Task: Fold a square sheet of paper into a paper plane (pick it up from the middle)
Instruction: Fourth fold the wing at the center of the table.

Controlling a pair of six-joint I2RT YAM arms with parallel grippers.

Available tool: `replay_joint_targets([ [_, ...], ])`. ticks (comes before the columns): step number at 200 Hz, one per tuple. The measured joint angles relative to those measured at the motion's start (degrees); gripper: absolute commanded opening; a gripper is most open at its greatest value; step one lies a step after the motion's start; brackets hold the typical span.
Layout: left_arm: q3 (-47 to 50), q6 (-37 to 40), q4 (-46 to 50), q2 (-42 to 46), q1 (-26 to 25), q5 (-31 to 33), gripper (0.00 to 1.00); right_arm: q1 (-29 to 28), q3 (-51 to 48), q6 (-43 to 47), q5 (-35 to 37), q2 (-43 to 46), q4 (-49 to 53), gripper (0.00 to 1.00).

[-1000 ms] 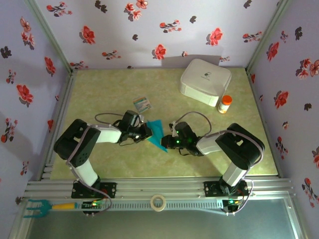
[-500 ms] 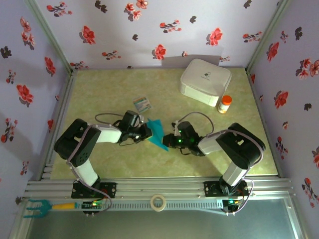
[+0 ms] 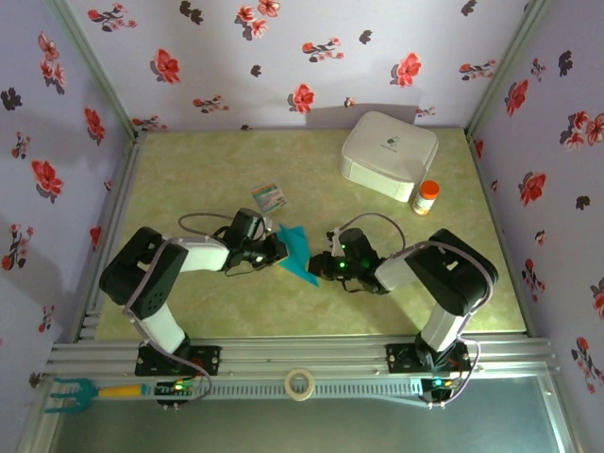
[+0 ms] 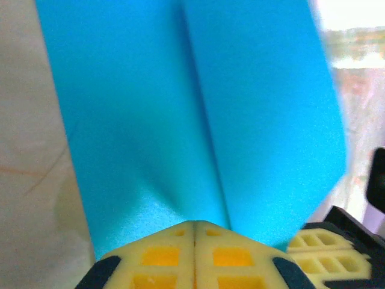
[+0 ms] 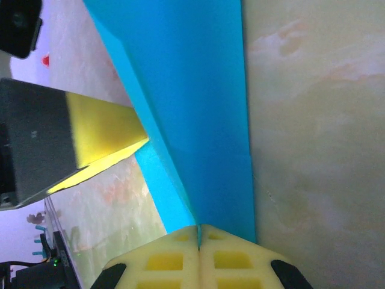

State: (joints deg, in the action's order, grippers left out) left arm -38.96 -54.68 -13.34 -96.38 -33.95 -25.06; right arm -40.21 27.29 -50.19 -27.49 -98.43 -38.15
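We see the blue paper (image 3: 296, 251) near the middle of the surface (image 3: 217, 179), right between our two arms. It is folded into a narrow, pointy shape. From above, its long line runs from 11 o'clock down to 5 o'clock.

The left pincer (image 4: 194, 227) reaches it from the 9 o'clock side and is clamped on its edge. The right pincer (image 5: 198, 230) reaches it from the 3 o'clock side, closer to the 5 o'clock tip, and is clamped on the paper too. Neither arm is nearer, because both are holding it.

In each wrist view the fold line runs up and away from the fingers. We think the next fold has to follow that long line, with one pincer on each side of it.
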Motion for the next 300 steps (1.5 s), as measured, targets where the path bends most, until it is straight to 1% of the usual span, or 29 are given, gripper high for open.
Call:
replay_joint_targets([
  [30,-0.6,0.7,-0.1,3.9,-0.1,-0.1,0.07,0.4,0.0,-0.5,-0.9,-0.4,-0.5,0.06],
  [56,-1.9,1.1,-1.9,4.3,-0.5,-1.3,0.06,0.6,0.0,-1.1,-1.5,-0.7,-0.8,0.06],
  [89,-3.2,1.0,-5.5,1.5,-1.5,-3.4,0.05,1.0,0.1,-1.5,-2.3,-0.9,-1.0,0.06],
  [116,-4.5,0.9,-6.3,-1.5,-2.0,-4.1,0.05,1.2,0.1,-1.5,-2.8,-1.1,-1.0,0.06],
  [199,-4.8,-0.5,-8.1,-7.1,-2.1,-3.5,0.03,1.9,0.6,-2.4,-4.0,-1.4,-0.5,0.07],
  [300,-4.8,-0.5,-7.8,-7.5,-2.1,-2.5,0.03,2.4,2.1,-2.4,-5.2,-1.4,3.1,0.06],
])
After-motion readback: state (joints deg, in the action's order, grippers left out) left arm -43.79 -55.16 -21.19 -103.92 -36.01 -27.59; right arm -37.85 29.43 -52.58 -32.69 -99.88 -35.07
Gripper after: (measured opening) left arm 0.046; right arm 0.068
